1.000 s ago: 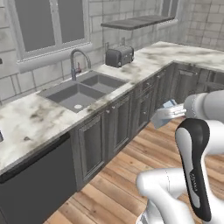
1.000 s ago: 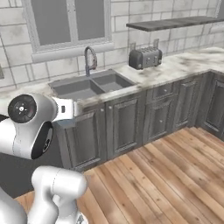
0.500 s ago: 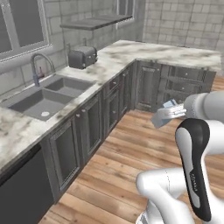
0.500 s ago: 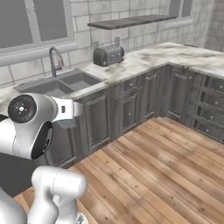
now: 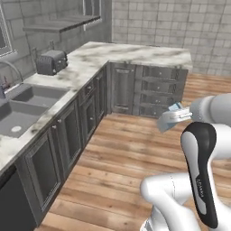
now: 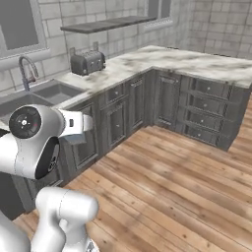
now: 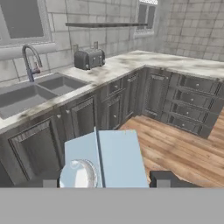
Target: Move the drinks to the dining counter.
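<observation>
1. While the base faces the corner of the kitchen, the pincer (image 7: pixel 104 183) is clamped on the small light blue-grey rectangular carton with gabled top (image 7: pixel 108 159); its dark finger tips sit at either flank of the carton at the bottom of the hand view, so the jaws are pinching it, not spread free.
2. Carton relative to pincer: directly between the fingers and projecting forward from them, long axis running along the pincer's pointing direction. In the hand view the gable ridge runs up the frame just left of centre, with a round pale spout at lower left.
3. Left base view: carton (image 5: pixel 170 118) sits at right of centre, carried in the air above the wooden plank floor (image 5: pixel 118 167), just left of the white wrist, touching no surface.
4. Right base view: the carton is mostly hidden behind the white arm at left of the frame; can't read its pose from there.
5. Deciding relation: the dining surface isn't identifiable in these frames. What is ahead is the veined marble worktop with sink (image 7: pixel 36 92) and grey toaster (image 7: pixel 89 57), at upper left, which is not the goal.
6. My read: this is the transport leg, so the base needs to bring the island ahead of the pincer before any lowering.
7. Greyish bottle with red cap: can't locate it.
</observation>
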